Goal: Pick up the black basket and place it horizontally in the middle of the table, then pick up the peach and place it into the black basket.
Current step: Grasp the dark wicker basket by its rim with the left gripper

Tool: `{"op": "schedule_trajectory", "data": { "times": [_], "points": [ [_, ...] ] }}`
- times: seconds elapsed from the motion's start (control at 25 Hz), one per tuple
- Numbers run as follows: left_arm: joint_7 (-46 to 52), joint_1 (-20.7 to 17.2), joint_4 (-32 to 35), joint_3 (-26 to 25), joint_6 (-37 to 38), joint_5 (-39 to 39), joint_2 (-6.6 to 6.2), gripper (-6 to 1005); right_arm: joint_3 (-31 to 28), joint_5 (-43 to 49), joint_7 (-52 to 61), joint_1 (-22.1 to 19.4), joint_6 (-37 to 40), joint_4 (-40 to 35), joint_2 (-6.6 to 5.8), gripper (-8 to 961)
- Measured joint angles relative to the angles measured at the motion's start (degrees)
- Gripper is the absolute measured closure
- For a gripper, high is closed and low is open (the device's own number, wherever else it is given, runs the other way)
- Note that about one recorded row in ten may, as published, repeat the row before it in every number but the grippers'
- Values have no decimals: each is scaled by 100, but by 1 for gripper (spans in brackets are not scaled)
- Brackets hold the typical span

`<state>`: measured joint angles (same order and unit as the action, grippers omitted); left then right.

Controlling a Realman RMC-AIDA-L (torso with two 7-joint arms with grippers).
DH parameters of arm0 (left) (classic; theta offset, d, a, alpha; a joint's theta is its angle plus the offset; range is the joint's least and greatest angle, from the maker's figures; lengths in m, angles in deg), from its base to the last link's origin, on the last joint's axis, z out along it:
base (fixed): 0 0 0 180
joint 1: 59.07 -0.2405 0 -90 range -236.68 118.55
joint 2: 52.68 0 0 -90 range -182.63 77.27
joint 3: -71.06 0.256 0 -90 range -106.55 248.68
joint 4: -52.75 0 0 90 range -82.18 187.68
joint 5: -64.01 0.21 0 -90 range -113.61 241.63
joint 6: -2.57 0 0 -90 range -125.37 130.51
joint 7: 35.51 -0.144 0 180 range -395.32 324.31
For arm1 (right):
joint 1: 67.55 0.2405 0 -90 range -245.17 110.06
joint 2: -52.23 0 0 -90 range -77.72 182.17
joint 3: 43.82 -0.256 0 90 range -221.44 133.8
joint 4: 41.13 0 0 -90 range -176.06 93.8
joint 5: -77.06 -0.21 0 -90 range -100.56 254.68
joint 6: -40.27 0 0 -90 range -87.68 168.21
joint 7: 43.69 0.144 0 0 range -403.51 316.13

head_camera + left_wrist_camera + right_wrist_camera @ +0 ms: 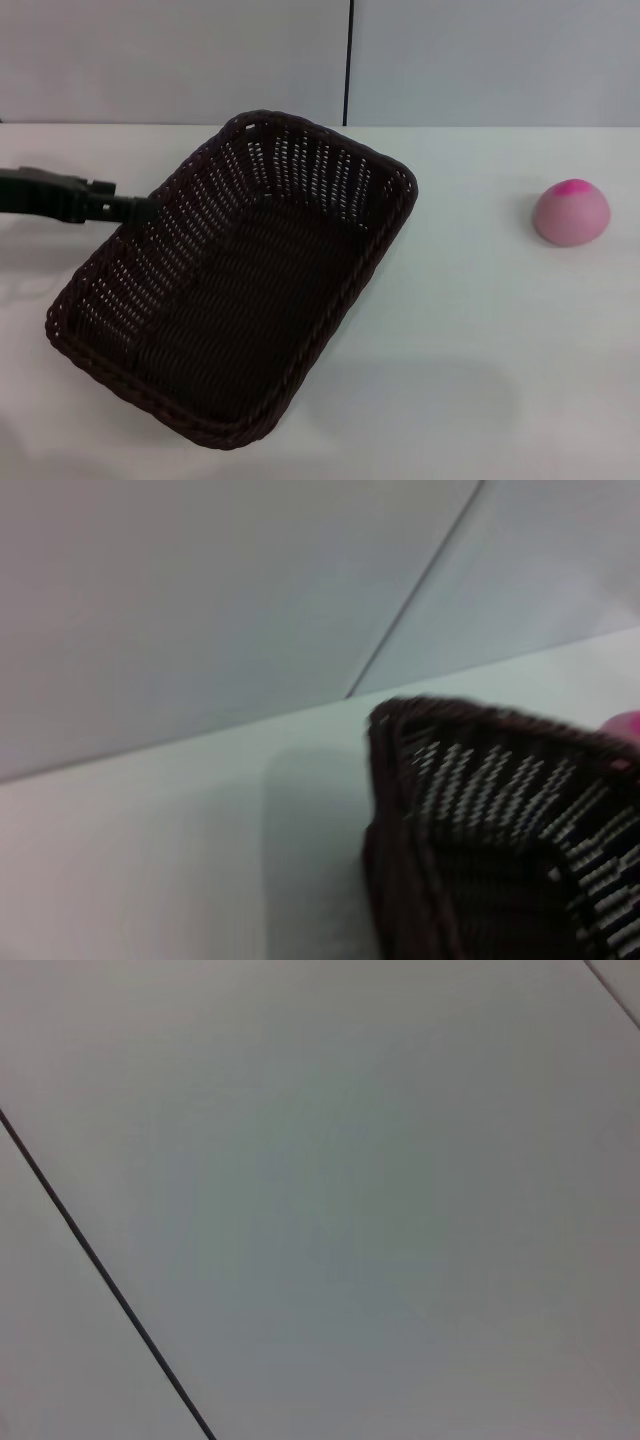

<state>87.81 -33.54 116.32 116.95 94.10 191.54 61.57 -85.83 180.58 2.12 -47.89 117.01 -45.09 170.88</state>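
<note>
While the left end effector (pixel 140 208) meets the basket (pixel 240 280) rim at the 9 o'clock side in the head view, its fingers are open at that rim, not yet holding the basket. The basket lies diagonally, long axis running from 7 o'clock to 1 o'clock, left of centre on the counter (pixel 480 340). The peach (pixel 572 213) sits on the counter at 3 o'clock, well apart from the basket. The left wrist view shows a basket corner (pixel 480 810) close up. The right end effector is out of view.
</note>
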Motion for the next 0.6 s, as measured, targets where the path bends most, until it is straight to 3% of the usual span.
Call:
{"op": "schedule_trajectory", "data": {
  "times": [0.32,0.6],
  "points": [
    [-22,81,-219,20,-131,348,58,206,0,0,-2,2,-3,0,0,472],
    [-42,119,-294,37,-106,357,70,303,-5,1,-2,2,-11,0,0,472]
  ]
}}
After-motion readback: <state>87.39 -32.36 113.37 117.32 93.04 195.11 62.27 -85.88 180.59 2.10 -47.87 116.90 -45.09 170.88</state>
